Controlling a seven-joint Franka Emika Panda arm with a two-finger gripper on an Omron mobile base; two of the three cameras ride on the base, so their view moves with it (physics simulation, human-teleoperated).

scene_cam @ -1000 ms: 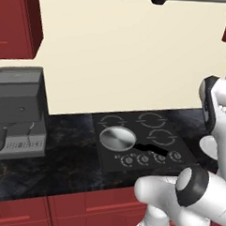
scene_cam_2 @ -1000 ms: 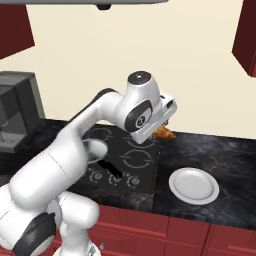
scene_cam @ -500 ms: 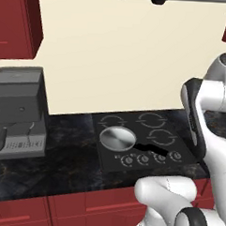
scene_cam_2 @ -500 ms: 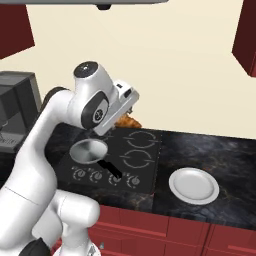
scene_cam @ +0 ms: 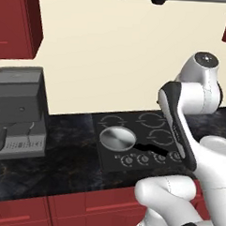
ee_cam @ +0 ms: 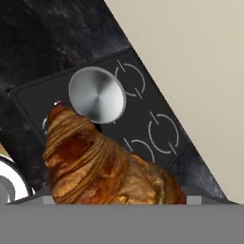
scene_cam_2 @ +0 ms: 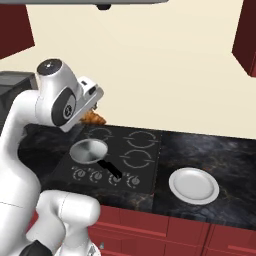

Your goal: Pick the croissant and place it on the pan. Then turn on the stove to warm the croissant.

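Even, flat, shadowless rendered light

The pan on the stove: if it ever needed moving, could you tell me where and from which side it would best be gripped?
Probably by the straight black handle, from above with the jaws across its narrow width. It juts from the pan toward the knobs, and the shallow round bowl looks too wide to span.
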